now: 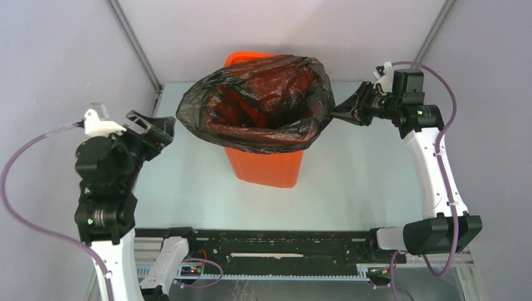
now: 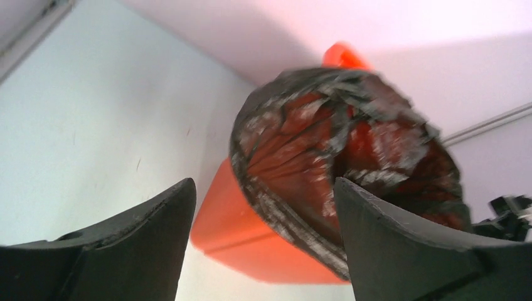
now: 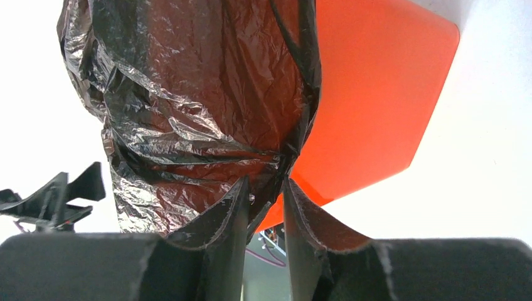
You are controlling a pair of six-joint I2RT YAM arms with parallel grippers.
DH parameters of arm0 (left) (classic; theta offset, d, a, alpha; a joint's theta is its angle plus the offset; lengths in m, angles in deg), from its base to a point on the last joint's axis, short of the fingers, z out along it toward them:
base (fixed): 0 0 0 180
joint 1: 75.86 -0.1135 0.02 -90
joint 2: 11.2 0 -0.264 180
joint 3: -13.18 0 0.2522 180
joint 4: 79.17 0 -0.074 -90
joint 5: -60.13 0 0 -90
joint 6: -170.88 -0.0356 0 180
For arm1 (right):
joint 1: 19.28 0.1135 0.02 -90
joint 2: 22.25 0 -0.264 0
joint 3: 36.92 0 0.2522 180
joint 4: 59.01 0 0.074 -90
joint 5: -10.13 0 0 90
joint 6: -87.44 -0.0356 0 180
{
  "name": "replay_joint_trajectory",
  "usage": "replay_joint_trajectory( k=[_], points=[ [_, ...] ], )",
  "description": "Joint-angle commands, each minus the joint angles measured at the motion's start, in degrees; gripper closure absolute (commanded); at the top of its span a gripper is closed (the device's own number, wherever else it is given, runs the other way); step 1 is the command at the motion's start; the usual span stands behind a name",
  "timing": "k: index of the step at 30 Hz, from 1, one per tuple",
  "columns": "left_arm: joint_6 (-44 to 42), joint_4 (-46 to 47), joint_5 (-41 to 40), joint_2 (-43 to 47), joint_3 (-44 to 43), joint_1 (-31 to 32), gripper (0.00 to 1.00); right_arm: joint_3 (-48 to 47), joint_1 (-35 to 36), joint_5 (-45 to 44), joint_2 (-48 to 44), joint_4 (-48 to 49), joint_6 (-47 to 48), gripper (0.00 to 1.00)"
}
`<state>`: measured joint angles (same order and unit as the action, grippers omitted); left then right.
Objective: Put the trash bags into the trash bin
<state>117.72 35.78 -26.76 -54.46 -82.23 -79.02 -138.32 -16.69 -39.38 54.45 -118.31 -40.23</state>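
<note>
The orange trash bin [image 1: 266, 166] stands upright in the middle of the table. The black trash bag [image 1: 263, 100] sits open over its top, mouth spread wider than the rim, reddish-brown where the orange shows through. My right gripper [image 1: 342, 111] is shut on the bag's right edge and holds it stretched to the right. In the right wrist view the bag [image 3: 188, 94] runs between my fingertips [image 3: 266, 185], with the bin [image 3: 376, 94] behind. My left gripper [image 1: 160, 125] is open and empty, left of the bag and apart from it. The left wrist view shows bag [image 2: 326, 138] and bin [image 2: 238, 219] beyond the open jaws [image 2: 263, 188].
Pale walls with metal corner posts [image 1: 135, 44] close in the back and sides. A black rail [image 1: 282, 241] runs along the near edge between the arm bases. The pale table top [image 1: 357, 182] shows on both sides of the bin.
</note>
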Motion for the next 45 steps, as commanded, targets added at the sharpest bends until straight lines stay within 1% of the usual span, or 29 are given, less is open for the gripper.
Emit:
replay_joint_trajectory(
  k=[1,3,5,9,10,13,15,16,17,18,21,23,27,29,30,32,33,36,38,40,42,44,45],
  points=[
    [-3.8,8.0,-1.5,-1.5,-3.5,0.0,0.1,-2.0,-0.3,0.6,-0.8,-1.3,1.6,0.65],
    [-6.4,14.3,7.3,-4.4,-3.8,0.0,0.08,-2.3,-0.2,1.1,-0.7,-1.2,1.3,0.65],
    [-9.3,20.6,16.8,-8.3,-4.1,0.4,0.08,-2.7,-0.3,1.3,-0.8,-1.2,1.3,0.64],
    [-16.1,27.0,26.4,-14.4,-5.3,2.9,0.04,-3.9,0.0,2.3,-0.7,-1.9,0.7,0.64],
    [-17.0,28.4,28.3,-15.7,-5.2,4.4,0.03,-4.0,0.1,2.5,-0.7,-2.0,0.6,0.64],
    [-18.1,29.6,29.4,-19.9,-6.2,4.7,0.03,-4.6,0.3,2.6,-1.1,-2.6,0.4,0.64],
    [-18.9,29.3,28.7,-22.4,-7.3,4.7,0.06,-5.0,0.4,2.7,-1.2,-3.4,0.8,0.63],
    [-19.4,29.2,28.6,-23.7,-8.0,4.7,0.12,-5.1,0.5,2.6,-1.2,-3.9,1.0,0.63],
    [-20.0,28.8,28.4,-25.2,-8.8,4.7,0.22,-5.2,0.6,2.4,-1.3,-4.3,1.4,0.63],
    [-20.0,28.4,28.0,-26.4,-9.9,4.7,0.25,-5.1,0.5,2.3,-1.4,-4.5,1.6,0.63],
    [-18.5,30.2,30.2,-28.7,-11.3,4.7,0.25,-4.8,0.6,2.1,-1.2,-4.9,1.9,0.63],
    [-17.6,30.9,29.4,-29.6,-11.6,4.7,0.25,-4.6,0.5,2.0,-1.1,-4.8,1.7,0.63],
    [-17.3,30.3,23.7,-29.3,-12.3,4.7,0.22,-4.5,0.5,2.1,-0.6,-4.5,1.3,0.63],
    [-13.6,27.7,19.6,-30.2,-14.3,3.8,0.24,-4.3,0.3,2.3,-0.4,-4.1,0.8,0.63],
    [-9.7,26.6,19.9,-31.1,-15.8,2.6,0.24,-4.1,0.3,2.6,-0.3,-3.6,0.4,0.63],
    [-2.7,27.9,25.1,-32.9,-16.9,0.1,0.19,-3.7,0.2,3.1,-0.2,-2.9,-0.3,0.62],
    [-1.2,29.1,27.6,-33.7,-16.9,-0.2,0.17,-3.5,0.2,3.3,-0.2,-2.5,-0.6,0.63],
    [-2.0,34.7,34.9,-33.8,-14.6,0.3,0.14,-3.1,0.0,3.3,-0.5,-2.0,-1.1,0.62],
    [-1.0,40.5,39.1,-33.6,-11.5,0.6,0.11,-3.0,-0.1,3.2,-0.6,-1.7,-1.3,0.62],
    [-0.3,44.0,41.0,-33.9,-9.6,1.2,0.1,-3.1,-0.2,3.3,-0.5,-1.6,-1.6,0.62],
    [-1.2,43.6,41.2,-34.9,-9.8,1.9,0.12,-3.1,-0.2,3.5,-0.4,-1.6,-1.8,0.62],
    [-2.7,40.7,38.5,-35.8,-10.8,2.1,0.24,-3.3,-0.2,3.5,-0.5,-1.8,-1.7,0.62],
    [-3.6,39.1,37.5,-36.1,-11.2,2.1,0.27,-3.3,-0.2,3.5,-0.6,-2.0,-1.6,0.62]
  ],
)
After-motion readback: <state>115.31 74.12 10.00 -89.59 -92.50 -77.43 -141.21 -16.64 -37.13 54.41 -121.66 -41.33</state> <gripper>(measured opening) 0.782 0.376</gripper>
